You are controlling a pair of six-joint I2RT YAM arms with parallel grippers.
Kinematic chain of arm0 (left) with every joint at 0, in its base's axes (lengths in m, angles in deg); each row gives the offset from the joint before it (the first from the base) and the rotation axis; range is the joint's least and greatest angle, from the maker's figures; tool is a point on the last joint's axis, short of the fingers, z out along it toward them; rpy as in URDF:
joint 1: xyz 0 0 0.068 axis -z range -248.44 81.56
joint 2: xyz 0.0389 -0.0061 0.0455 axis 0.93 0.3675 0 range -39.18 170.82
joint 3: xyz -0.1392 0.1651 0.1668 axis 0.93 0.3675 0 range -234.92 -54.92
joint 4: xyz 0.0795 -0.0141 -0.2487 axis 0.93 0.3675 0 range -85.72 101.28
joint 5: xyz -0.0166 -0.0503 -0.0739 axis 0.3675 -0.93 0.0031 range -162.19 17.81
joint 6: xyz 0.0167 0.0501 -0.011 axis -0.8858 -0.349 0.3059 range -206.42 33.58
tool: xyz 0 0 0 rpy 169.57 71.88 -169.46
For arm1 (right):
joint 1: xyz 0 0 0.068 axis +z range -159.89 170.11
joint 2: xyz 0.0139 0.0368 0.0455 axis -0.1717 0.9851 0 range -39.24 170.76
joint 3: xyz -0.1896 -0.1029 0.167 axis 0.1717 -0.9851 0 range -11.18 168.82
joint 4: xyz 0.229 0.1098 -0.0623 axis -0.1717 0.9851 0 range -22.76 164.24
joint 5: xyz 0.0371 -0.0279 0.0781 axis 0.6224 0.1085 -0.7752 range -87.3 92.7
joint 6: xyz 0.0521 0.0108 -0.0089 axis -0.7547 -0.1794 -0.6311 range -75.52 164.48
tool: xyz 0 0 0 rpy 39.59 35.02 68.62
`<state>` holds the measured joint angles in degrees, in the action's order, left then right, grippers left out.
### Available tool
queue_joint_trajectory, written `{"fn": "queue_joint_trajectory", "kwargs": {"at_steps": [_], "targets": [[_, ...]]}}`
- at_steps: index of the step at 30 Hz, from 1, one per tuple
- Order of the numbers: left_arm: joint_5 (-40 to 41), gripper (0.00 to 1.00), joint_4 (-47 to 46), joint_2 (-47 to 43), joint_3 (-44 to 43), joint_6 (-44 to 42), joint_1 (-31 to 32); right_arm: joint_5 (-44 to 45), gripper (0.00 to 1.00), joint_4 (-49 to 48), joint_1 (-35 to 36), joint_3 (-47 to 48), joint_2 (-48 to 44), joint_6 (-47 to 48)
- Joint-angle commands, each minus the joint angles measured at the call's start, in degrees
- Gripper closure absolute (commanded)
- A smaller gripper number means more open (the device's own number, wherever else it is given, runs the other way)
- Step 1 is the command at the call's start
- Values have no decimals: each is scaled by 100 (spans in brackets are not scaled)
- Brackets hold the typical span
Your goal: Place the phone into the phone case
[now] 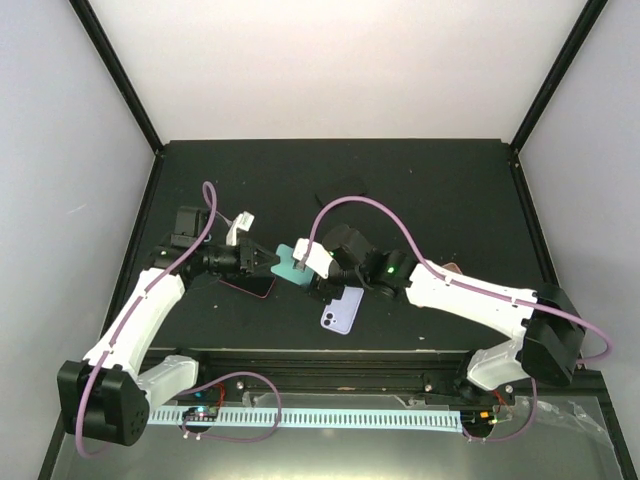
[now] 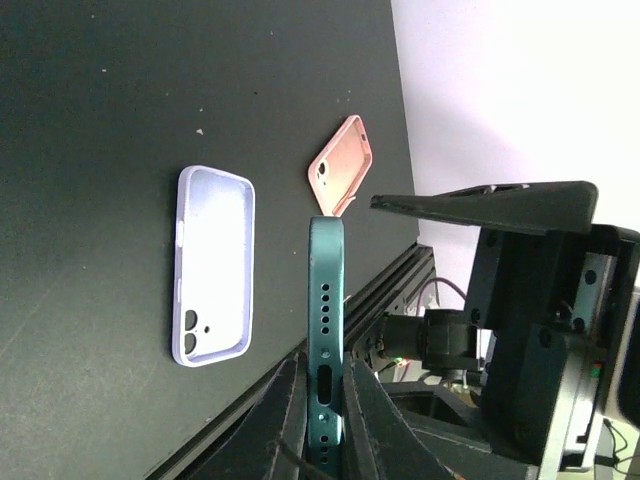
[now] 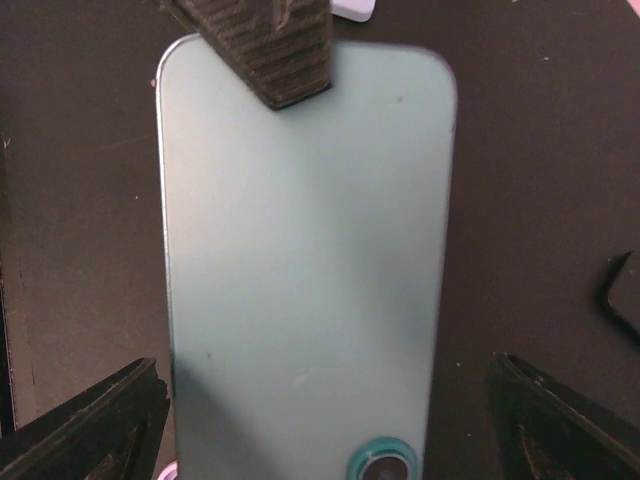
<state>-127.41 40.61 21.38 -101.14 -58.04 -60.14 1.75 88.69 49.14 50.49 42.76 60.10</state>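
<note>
**Sam:** What is the biggest thing here?

**Mia:** The flat black surface (image 1: 420, 200). Two white robot arms sit at its near edge. The left arm (image 1: 140, 320) and the right arm (image 1: 470, 295) both reach in and meet in the middle.

**Sam:** Where is the phone?

**Mia:** The flat teal phone with round corners (image 3: 305, 270) is up between the two arms, in the middle of the surface. It is not in any case. The left jaws are clamped on one short end of it. From the left wrist you see its thin edge with little holes, squeezed between the two dark fingers (image 2: 285, 420).

**Sam:** And the right jaws?

**Mia:** They stand wide apart, one finger on each side of the phone's camera end. They are not squeezing it.

**Sam:** Where are the cases?

**Mia:** A lilac soft phone case (image 2: 213, 265) lies flat on the surface with its hollow side up, just in front of the phone. A pink phone case (image 2: 342, 165) is past it, by the right arm. It looks tilted.

**Sam:** Anything else?

**Mia:** A flat dark thing with a pink edge (image 1: 255, 288) lies under the left arm's wrist. A small flat black thing (image 1: 345, 190) lies farther back. I cannot tell what those two are.
</note>
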Motion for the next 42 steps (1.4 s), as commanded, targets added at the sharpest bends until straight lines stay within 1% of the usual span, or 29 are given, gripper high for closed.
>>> {"fn": "queue_joint_trajectory", "kwargs": {"at_steps": [1, 5, 9, 11, 15, 17, 20, 24, 28, 30, 33, 36, 42], "targets": [[-122, 99, -286, -247, 63, 233, -38, 333, 12, 39, 67, 127, -296, -70], [-131, 98, -461, -326, 172, 478, -43, 692, 13, 73, 245, 146, -378, -109], [-302, 99, -1013, -499, 391, 1177, -47, 1158, 19, -193, 526, 12, -502, -142], [-394, 98, -1333, -622, 516, 1608, -40, 1443, 24, -365, 680, -134, -628, -71], [-494, 98, -2021, -923, 818, 2652, -38, 2000, 38, -842, 1068, -380, -831, 290], [-569, 99, -2362, -1075, 977, 3209, -39, 2191, 41, -1073, 1218, -485, -878, 452], [-503, 98, -2229, -1226, 1003, 3678, -38, 2556, 44, -1309, 1470, -567, -880, 731], [-378, 98, -2117, -1476, 1022, 4104, -38, 3164, 45, -1610, 1725, -641, -795, 1188], [-280, 99, -2106, -1698, 1076, 4556, -38, 3721, 50, -1831, 1865, -669, -662, 1524], [-356, 99, -2204, -1774, 1143, 4795, -36, 3995, 51, -1934, 1915, -676, -602, 1670], [-613, 98, -2640, -1891, 1392, 5328, -38, 4206, 52, -2024, 1968, -670, -491, 1804], [-591, 98, -2650, -2064, 1460, 5522, -38, 4361, 53, -2120, 2019, -684, -396, 1958], [-455, 98, -2448, -2241, 1567, 5640, -34, 4581, 63, -2398, 2128, -695, -246, 2292]]}}
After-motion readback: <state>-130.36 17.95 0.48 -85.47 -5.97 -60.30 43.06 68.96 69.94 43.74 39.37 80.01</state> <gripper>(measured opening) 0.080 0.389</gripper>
